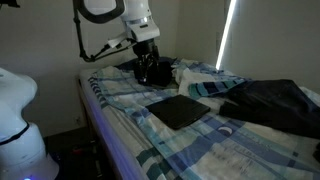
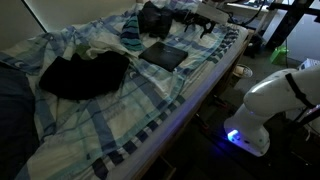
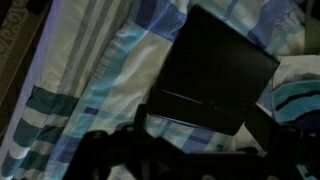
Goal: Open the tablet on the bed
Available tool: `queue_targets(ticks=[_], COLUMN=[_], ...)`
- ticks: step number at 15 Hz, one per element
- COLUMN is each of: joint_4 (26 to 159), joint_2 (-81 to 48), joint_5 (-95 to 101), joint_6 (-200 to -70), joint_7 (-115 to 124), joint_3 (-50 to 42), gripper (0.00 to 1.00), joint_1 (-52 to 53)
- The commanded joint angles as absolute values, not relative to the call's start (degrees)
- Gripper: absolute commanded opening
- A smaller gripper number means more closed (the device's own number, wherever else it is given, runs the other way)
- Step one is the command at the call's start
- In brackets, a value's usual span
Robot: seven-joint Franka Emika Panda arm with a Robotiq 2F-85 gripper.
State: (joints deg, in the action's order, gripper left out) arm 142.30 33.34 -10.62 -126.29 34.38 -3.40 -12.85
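The tablet [image 1: 181, 110] is a flat dark slab lying closed on the bed [image 1: 230, 150], which has rumpled blue, white and grey plaid bedding. The tablet also shows in an exterior view [image 2: 163, 55] and fills the upper middle of the wrist view [image 3: 215, 70]. My gripper [image 1: 147, 57] hangs in the air above the bed, short of the tablet and not touching it. In an exterior view it is near the bed's edge [image 2: 205, 26]. In the wrist view its two dark fingers stand apart with nothing between them [image 3: 198, 135].
A large rumpled dark cloth [image 1: 275, 105] lies on the bed beside the tablet, also in an exterior view [image 2: 85, 75]. A bulky dark bag [image 2: 155, 18] sits at the bed's end near the gripper. A white rounded machine [image 2: 270, 110] stands on the floor by the bed.
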Motion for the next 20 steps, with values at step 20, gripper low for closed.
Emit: queue_targets(ticks=[20], joint_4=[141.76], joint_2=[11.17], joint_5=[-23.87], joint_6=[-142.19], joint_7=[26.62], joint_3=[-8.8], gripper=[1.0], joint_1=[-10.12])
